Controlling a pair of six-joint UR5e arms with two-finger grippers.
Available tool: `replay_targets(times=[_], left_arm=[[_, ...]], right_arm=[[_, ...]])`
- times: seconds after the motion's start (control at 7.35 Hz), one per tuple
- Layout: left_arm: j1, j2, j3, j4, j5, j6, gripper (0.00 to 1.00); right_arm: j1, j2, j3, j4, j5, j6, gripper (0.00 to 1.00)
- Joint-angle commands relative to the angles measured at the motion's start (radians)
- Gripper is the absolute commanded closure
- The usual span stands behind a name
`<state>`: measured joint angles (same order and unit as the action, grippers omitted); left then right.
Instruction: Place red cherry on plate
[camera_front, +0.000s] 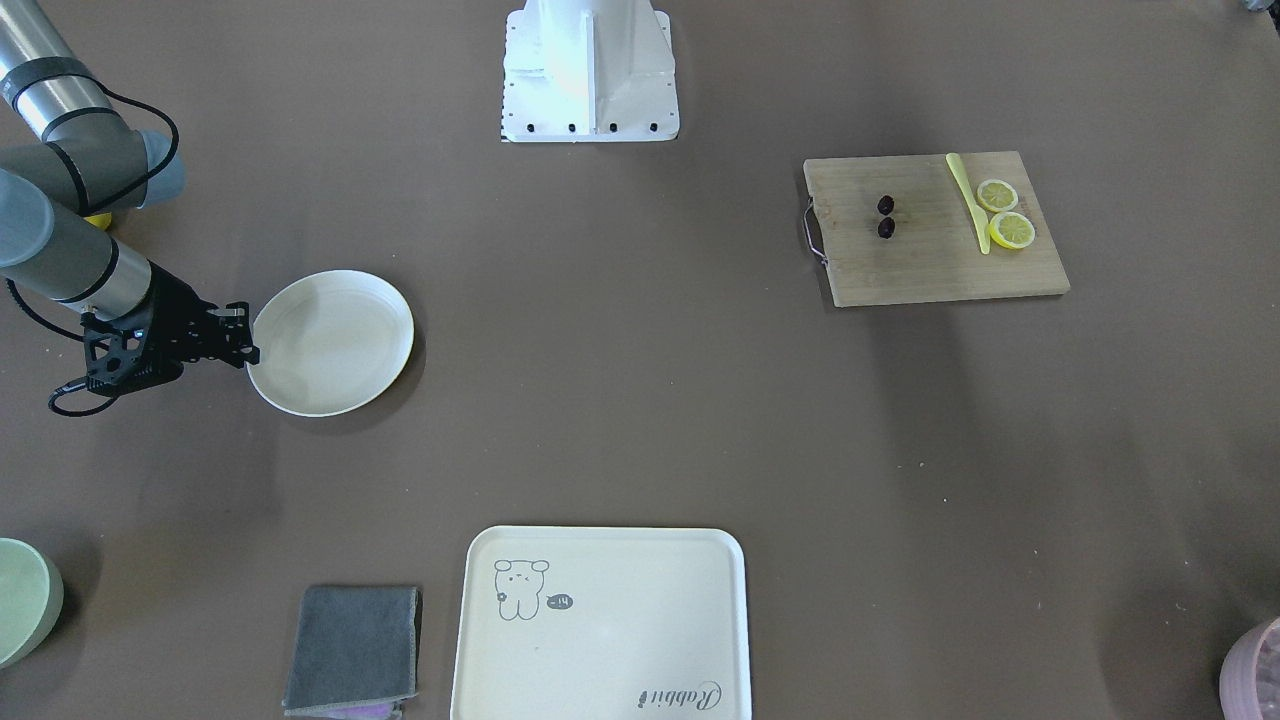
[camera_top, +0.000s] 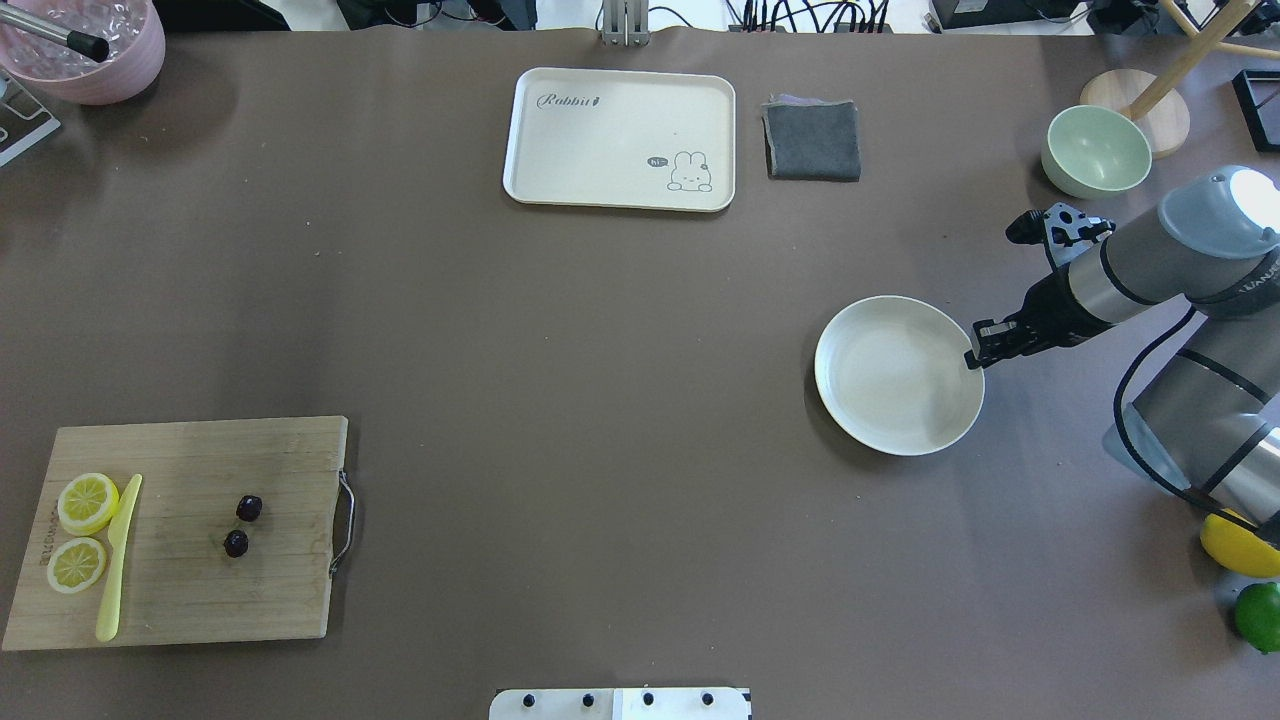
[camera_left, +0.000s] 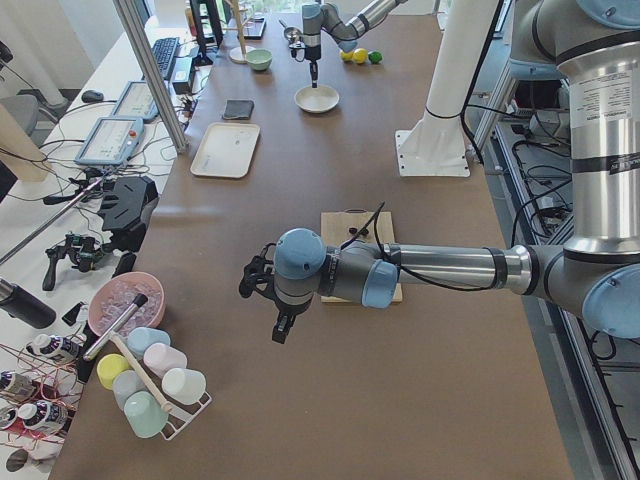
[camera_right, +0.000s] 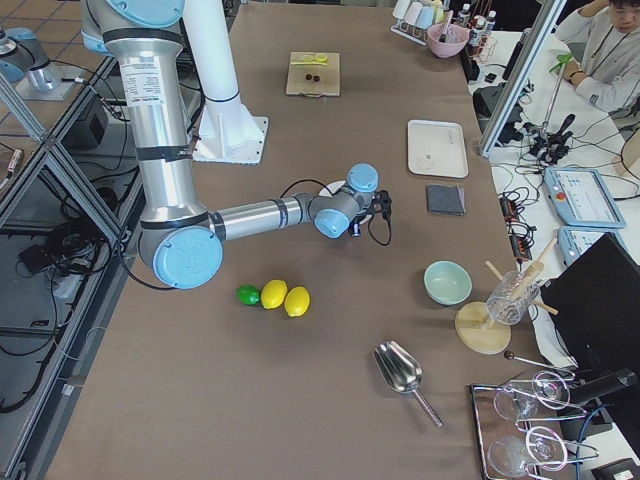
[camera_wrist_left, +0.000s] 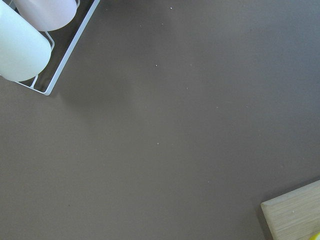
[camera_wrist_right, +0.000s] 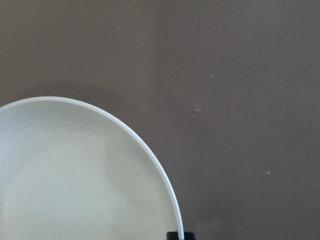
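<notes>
A brown worktop (camera_top: 600, 400) seen from above, with two robot arms. The red cherry (camera_top: 249, 508), a pair of tiny dark fruits, lies on a wooden cutting board (camera_top: 200, 590) on the robot's left side, near the board's metal handle. On the same board, towards its outer end, are two lemon slices (camera_top: 88, 502) and a pale yellow knife (camera_top: 118, 560); the cherry touches neither.

The plate (camera_top: 890, 380), round and cream-white, sits well apart from the board on the robot's right side, and nothing lies on it. The right gripper (camera_top: 975, 355) points down at the plate's outer rim. In the right wrist view two dark fingertips show, one on each side of the rim; whether the fingers are clamped on the rim cannot be told.

The left gripper (camera_left: 283, 328) hangs above bare worktop beside the cutting board, with a rack of pastel cups (camera_left: 150, 385) beyond it. Its fingers show only in the side view, so whether they are open or closed cannot be told.

Along the far edge stand a cream tray with a cartoon drawing (camera_top: 600, 150), a folded grey cloth (camera_top: 812, 140) and a pale green bowl (camera_top: 1096, 150).
</notes>
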<state>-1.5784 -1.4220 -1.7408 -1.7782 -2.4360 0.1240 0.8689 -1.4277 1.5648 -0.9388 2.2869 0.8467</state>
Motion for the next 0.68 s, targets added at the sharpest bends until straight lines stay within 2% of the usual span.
replay_targets(times=[0.0,0.14,0.27,0.54], left_arm=[[0.0,-0.003,-0.008,0.0,0.0,-0.004,0.03],[0.0,-0.015,-0.043,0.005,-0.008,-0.105,0.03],[0.036,-0.032,-0.089,0.002,-0.012,-0.335,0.03],[0.195,0.006,-0.24,-0.018,-0.006,-0.555,0.03]], right_arm=[[-0.007,0.015,0.003,0.008,0.003,0.021,1.0],[-0.007,0.057,0.024,0.008,0.005,0.126,1.0],[-0.014,0.111,0.034,0.008,0.006,0.214,1.0],[-0.089,0.188,0.052,0.011,-0.006,0.37,1.0]])
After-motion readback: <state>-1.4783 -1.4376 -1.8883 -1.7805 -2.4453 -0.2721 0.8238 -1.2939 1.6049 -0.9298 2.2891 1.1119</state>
